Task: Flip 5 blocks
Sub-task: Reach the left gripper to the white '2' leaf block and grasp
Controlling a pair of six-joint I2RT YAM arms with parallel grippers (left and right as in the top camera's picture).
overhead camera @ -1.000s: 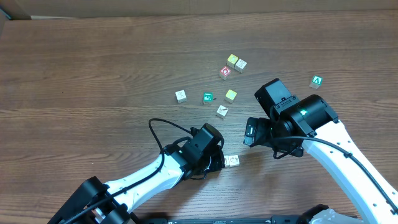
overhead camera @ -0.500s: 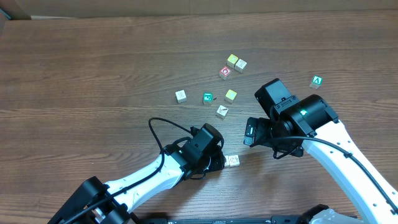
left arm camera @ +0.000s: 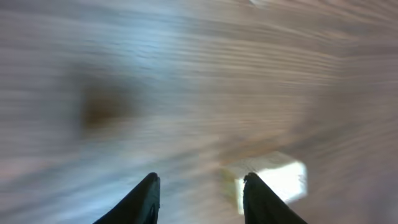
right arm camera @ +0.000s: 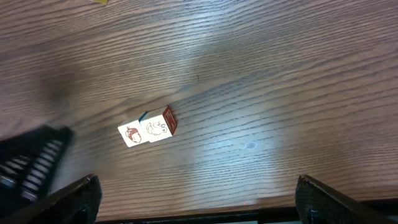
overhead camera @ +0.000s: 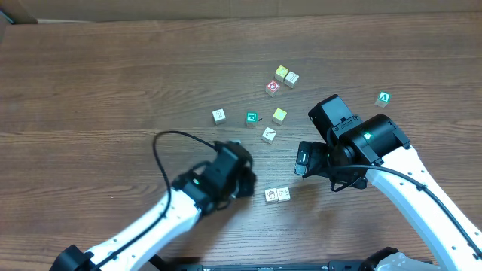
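Note:
Two pale picture blocks sit side by side near the front, one (overhead camera: 271,196) touching the other (overhead camera: 284,194); the right wrist view shows them too (right arm camera: 148,129). Farther back lie a white block (overhead camera: 218,115), a teal-faced block (overhead camera: 251,118), a white block with a dark mark (overhead camera: 269,135) and a red-marked block (overhead camera: 273,87). My left gripper (overhead camera: 250,182) is just left of the pair, open and empty (left arm camera: 200,180); its view is blurred, with a pale block (left arm camera: 277,180) past the right finger. My right gripper (overhead camera: 302,161) hangs wide open above the table, right of the pair (right arm camera: 199,193).
Two yellow-topped cubes (overhead camera: 282,72) (overhead camera: 279,115) and a pale cube (overhead camera: 292,78) lie among the back cluster. A green cube with a white "A" (overhead camera: 384,98) sits far right. The left arm's cable (overhead camera: 162,147) loops over the table.
My left gripper has opened, let go of a block beside the front one and drawn back to the left, uncovering the pair. The right arm has not moved.

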